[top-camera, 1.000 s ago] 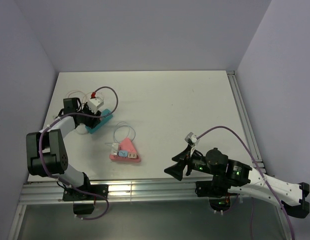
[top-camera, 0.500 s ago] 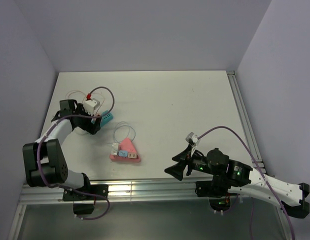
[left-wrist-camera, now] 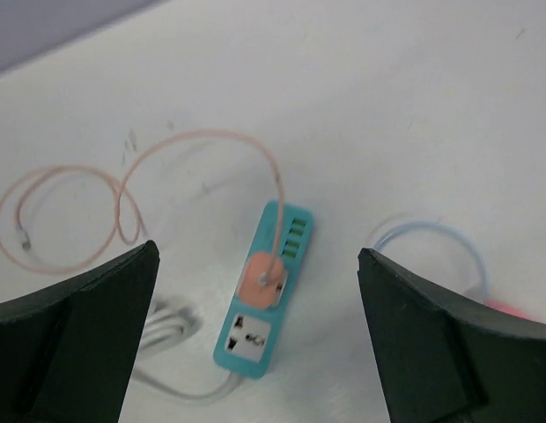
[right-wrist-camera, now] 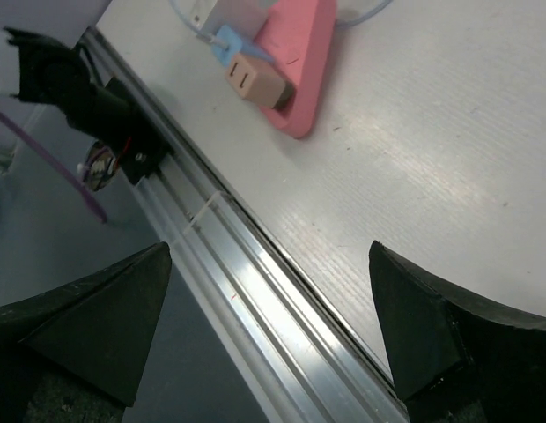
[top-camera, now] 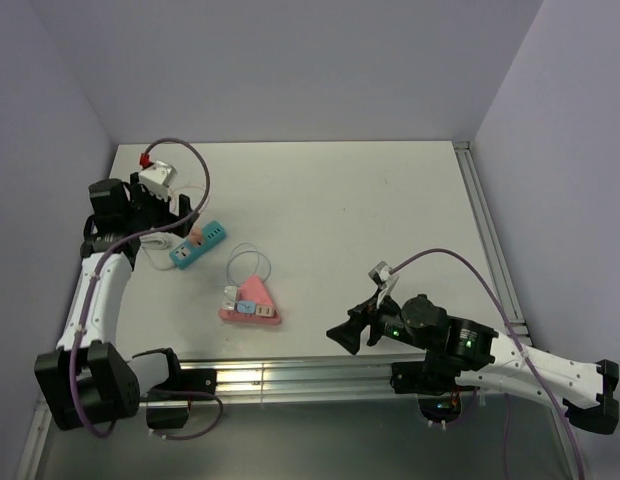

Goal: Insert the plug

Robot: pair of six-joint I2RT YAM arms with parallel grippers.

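Note:
A teal power strip (top-camera: 198, 244) lies at the table's left. In the left wrist view the strip (left-wrist-camera: 264, 295) carries a salmon plug (left-wrist-camera: 263, 278) seated in one socket, its thin pink cable (left-wrist-camera: 123, 189) looping away to the left; the socket beside it is free. My left gripper (left-wrist-camera: 255, 352) is open and empty, raised above the strip; in the top view it (top-camera: 175, 208) hangs at the far left. My right gripper (top-camera: 342, 335) is open and empty near the table's front edge, over the aluminium rail (right-wrist-camera: 255, 291).
A pink triangular power block (top-camera: 252, 305) with small adapters and a pale looped cable (top-camera: 252, 262) lies at the front centre; it also shows in the right wrist view (right-wrist-camera: 295, 53). A white cord (left-wrist-camera: 163, 330) leaves the strip's end. Walls close in left, right and behind.
My left arm has lifted higher above the power strip. The strip now lies uncovered with the plug in it. The right arm shifted slightly.

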